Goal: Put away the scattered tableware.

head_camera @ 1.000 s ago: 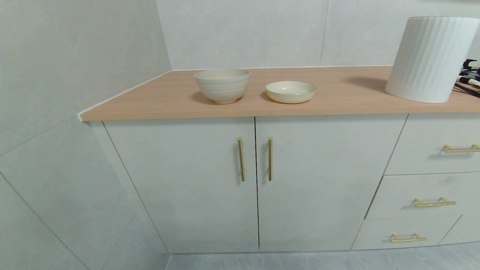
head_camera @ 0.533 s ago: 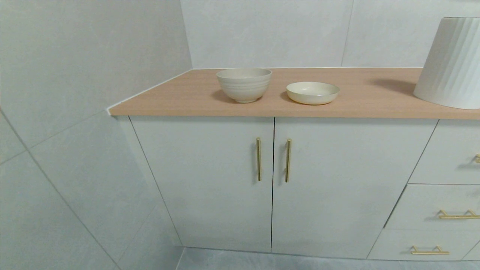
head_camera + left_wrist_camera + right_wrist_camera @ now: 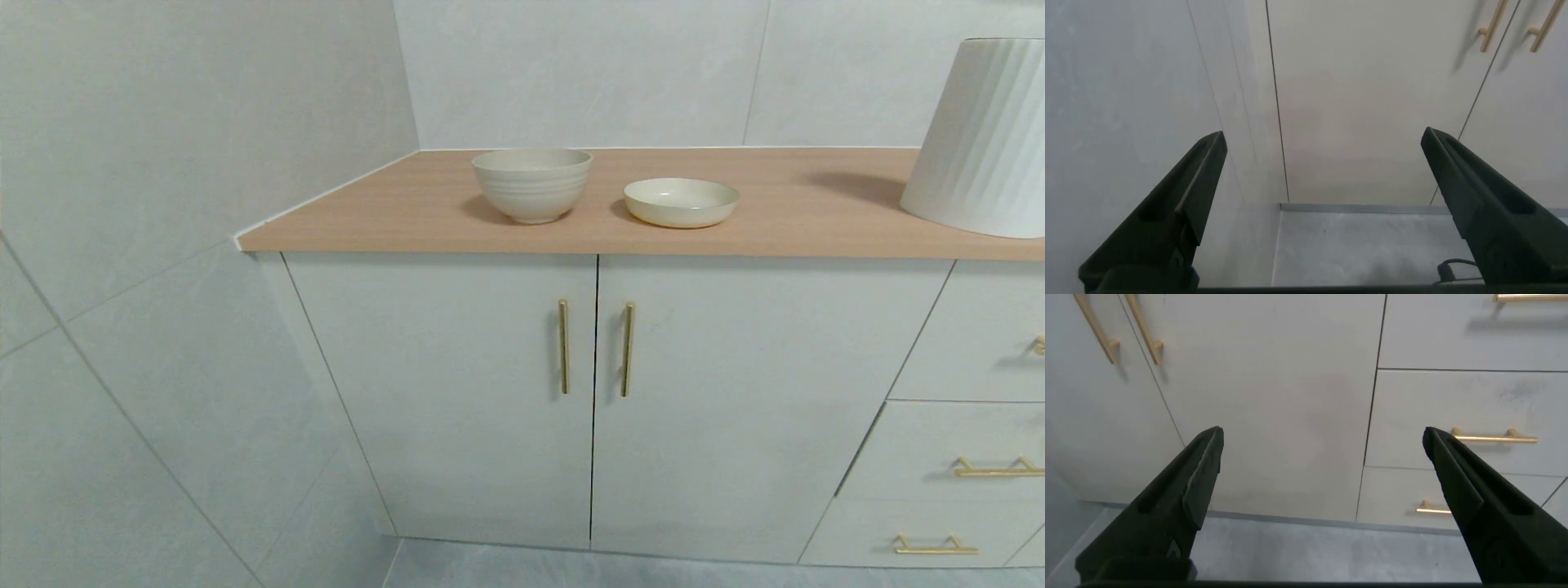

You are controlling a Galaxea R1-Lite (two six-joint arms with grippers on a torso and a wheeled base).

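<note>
Judging from the smooth matte finish: probably ceramic or moulded plastic, stiff, fairly light, slippery enough to slide in a pinch and liable to chip if dropped. Best taken at the rim, one finger inside the wall and one outside. For the deep ribbed bowl (image 3: 531,184), pinch the near lip, with the horizontal grooves outside for a little extra grip. For the shallow dish (image 3: 681,202), a low sloping wall, so a rim pinch from above and a gentle squeeze.

Bowl greyish-beige, round, tall-sided, on a narrow foot, upright. Dish paler cream, wide and low, upright, seemingly empty.

Standing side by side on the wooden countertop (image 3: 392,216), near its front edge: bowl to the left, dish just beside it to the right, apart, not touching. Right above the two closed cabinet doors (image 3: 457,392) with their upright brass handles (image 3: 563,346). Farther right on the same top, well apart, a tall white fluted container (image 3: 980,139).

Left gripper (image 3: 1323,140) spread wide, grasping nothing, low before the cabinet next to the tiled wall (image 3: 1118,98). Right gripper (image 3: 1323,437) likewise spread wide and empty, facing door and drawer fronts (image 3: 1470,416). Likely a door to open first, at a guess.
</note>
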